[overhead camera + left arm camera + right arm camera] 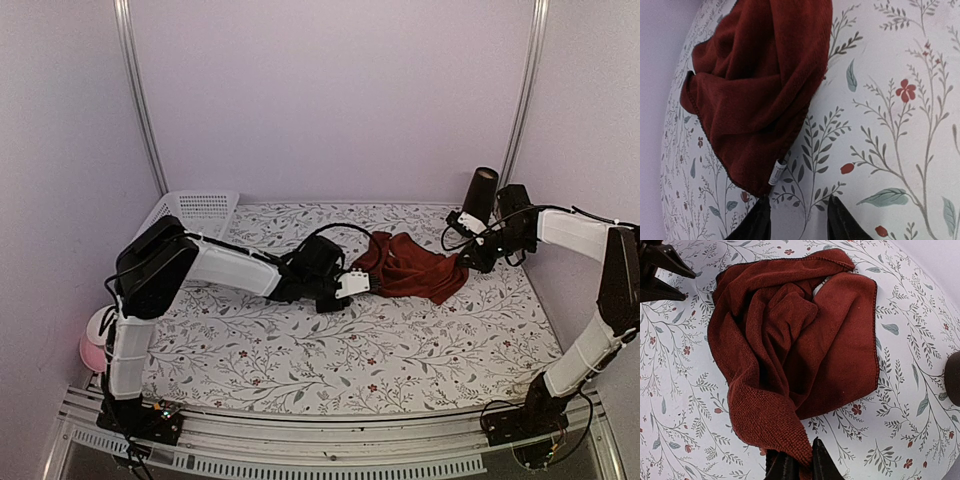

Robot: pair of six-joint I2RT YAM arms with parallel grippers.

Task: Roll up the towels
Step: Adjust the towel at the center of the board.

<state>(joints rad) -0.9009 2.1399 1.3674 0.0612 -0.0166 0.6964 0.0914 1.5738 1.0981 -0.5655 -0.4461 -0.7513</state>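
A dark red-maroon towel lies crumpled on the flowered tablecloth, right of centre. My left gripper sits at its left corner, open, its jaws apart over bare cloth just below the towel's corner and its small white tag. Nothing is between the left fingers. My right gripper is shut on a twisted corner of the towel at its right end. In the right wrist view the left gripper shows at the top left.
A white perforated basket stands at the back left corner. A dark upright cylinder is at the back right, close to the right arm. A pink round object hangs off the table's left edge.
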